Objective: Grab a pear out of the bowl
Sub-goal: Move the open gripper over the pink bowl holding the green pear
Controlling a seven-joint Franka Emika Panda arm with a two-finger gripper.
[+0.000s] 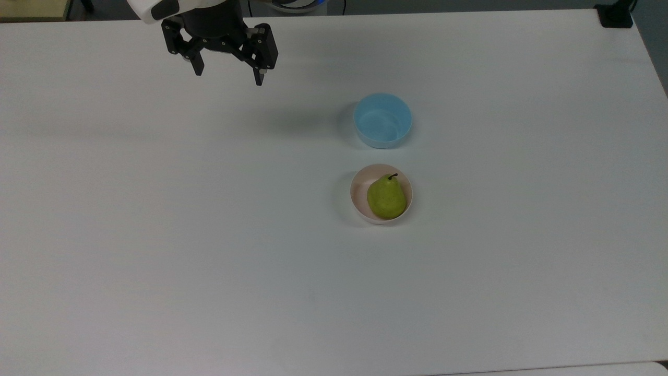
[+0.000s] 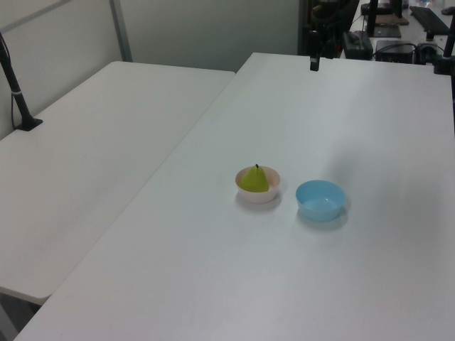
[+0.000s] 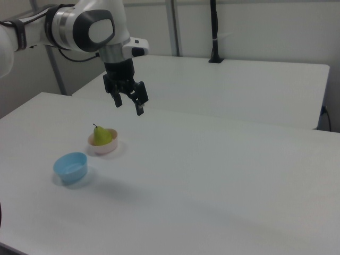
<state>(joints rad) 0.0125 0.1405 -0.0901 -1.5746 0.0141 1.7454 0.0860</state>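
A yellow-green pear (image 1: 386, 197) with a short dark stem lies in the pale pink bowl (image 1: 358, 191) near the middle of the white table. The pear (image 2: 254, 180) nearly fills the bowl (image 2: 259, 195). The same pear (image 3: 102, 135) and bowl (image 3: 102, 148) appear in the right view. My gripper (image 1: 228, 76) hangs open above the table at the top view's upper left, far from the bowl, with nothing between its fingers. The right view has the gripper (image 3: 129, 107) high above the table, up and to the right of the pear.
A light blue bowl (image 1: 382, 120) of similar size stands just beyond the pink one, with nothing in it. A second white table (image 2: 85, 156) adjoins this one. A black clamp (image 1: 616, 15) sits at the top view's far right corner.
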